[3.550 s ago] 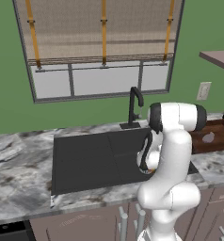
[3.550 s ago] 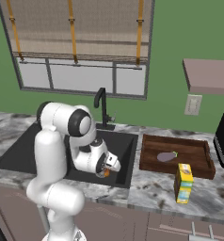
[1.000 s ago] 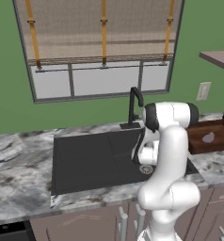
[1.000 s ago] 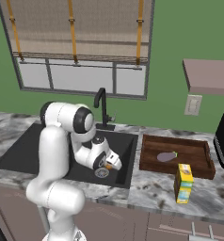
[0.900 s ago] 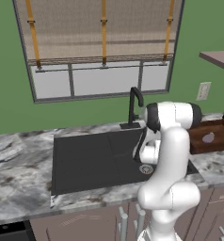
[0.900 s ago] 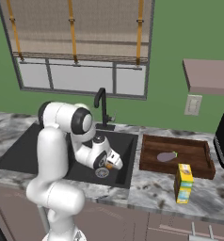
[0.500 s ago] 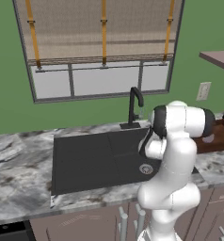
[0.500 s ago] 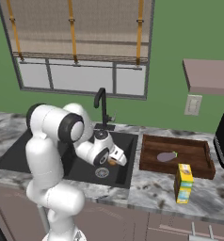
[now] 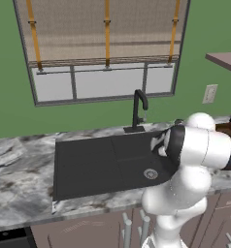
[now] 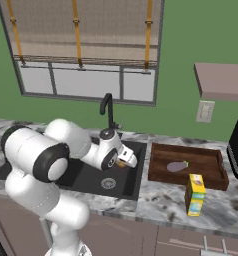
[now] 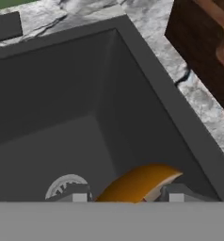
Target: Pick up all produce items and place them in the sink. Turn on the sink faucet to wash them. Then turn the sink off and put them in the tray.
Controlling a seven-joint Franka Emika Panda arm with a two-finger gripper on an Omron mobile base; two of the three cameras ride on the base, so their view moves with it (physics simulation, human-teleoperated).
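While the end effector (image 11: 125, 195) grips the orange piece (image 11: 138, 183) above the sink (image 11: 52, 108), the purple piece (image 10: 176, 166) lies in the tray (image 10: 211, 179).

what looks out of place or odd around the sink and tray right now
Nothing is spilled, tipped or damaged. The purple vegetable lies flat in the wooden tray, a yellow carton stands upright on the counter in front of it, and the pincer holds the orange piece over the black sink.

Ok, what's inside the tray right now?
In the right base view the tray holds one dull purple piece with a green stem tip, lying on the floor near the middle. The near rim hides the front strip of the floor, so anything there can't be seen.
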